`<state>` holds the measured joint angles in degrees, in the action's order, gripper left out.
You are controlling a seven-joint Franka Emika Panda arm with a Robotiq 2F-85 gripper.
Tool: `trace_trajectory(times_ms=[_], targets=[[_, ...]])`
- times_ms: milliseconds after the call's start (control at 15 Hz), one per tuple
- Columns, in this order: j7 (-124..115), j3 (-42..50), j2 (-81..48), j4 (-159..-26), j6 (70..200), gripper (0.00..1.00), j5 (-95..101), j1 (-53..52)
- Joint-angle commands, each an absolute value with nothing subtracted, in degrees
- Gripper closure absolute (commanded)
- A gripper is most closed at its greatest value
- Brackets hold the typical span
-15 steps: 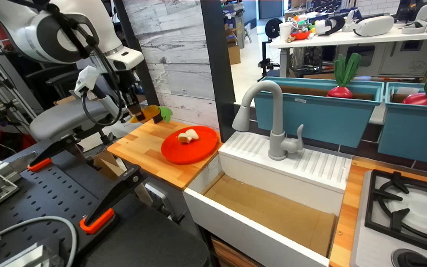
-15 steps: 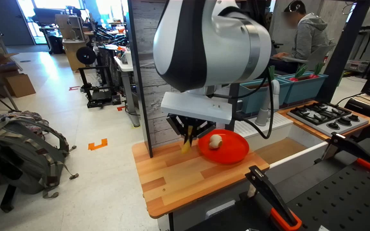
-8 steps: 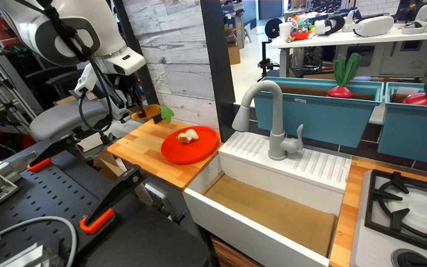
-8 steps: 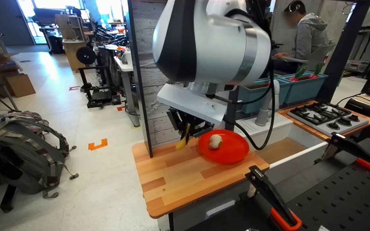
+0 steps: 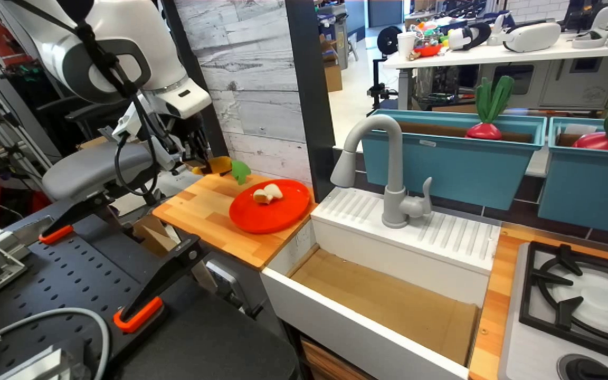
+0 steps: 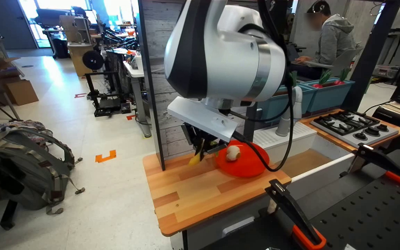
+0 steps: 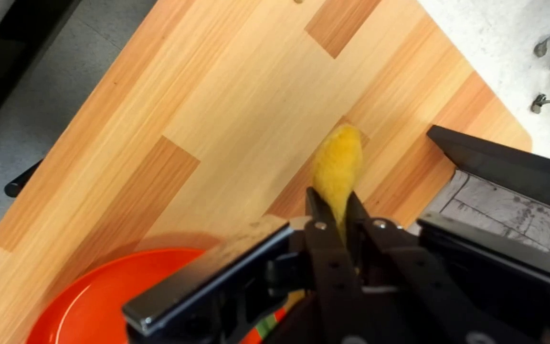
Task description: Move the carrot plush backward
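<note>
The carrot plush [image 5: 220, 165], with orange-yellow body and green leafy end, is held low over the wooden counter [image 5: 203, 195]; I cannot tell whether it touches. My gripper [image 5: 206, 166] is shut on its body. In an exterior view the yellow tip [image 6: 195, 159] sticks out past the gripper [image 6: 200, 152], toward the counter's open side. In the wrist view the plush [image 7: 338, 162] is pinched between the fingertips [image 7: 332, 195]; its leafy end is mostly hidden behind the gripper. The leaf end points toward the red plate [image 5: 254, 219].
The red plate, also in the wrist view [image 7: 127, 291], holds a pale item [image 6: 233, 152]. A dark upright post [image 6: 153, 104] and grey wood panel [image 5: 262, 105] border the counter. The sink [image 5: 383, 301] and faucet [image 5: 393, 169] stand beside it. Clamps [image 6: 290, 205] are in front.
The gripper has tilted and carried the plush slightly right and down, toward the plate, in an exterior view. The gripper has stayed shut on the plush. The plate has not moved.
</note>
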<state>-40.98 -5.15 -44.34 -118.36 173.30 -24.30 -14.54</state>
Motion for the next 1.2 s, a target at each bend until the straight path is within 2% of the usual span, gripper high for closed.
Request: trace_trajectory(times_ms=[0, 1133], targets=[[-42.9, -4.2, -47.4, -114.4, 173.8, 0.98, -25.1, -14.8], [-45.2, -0.8, -55.6, -105.6, 172.6, 0.98, -23.6, -18.1]])
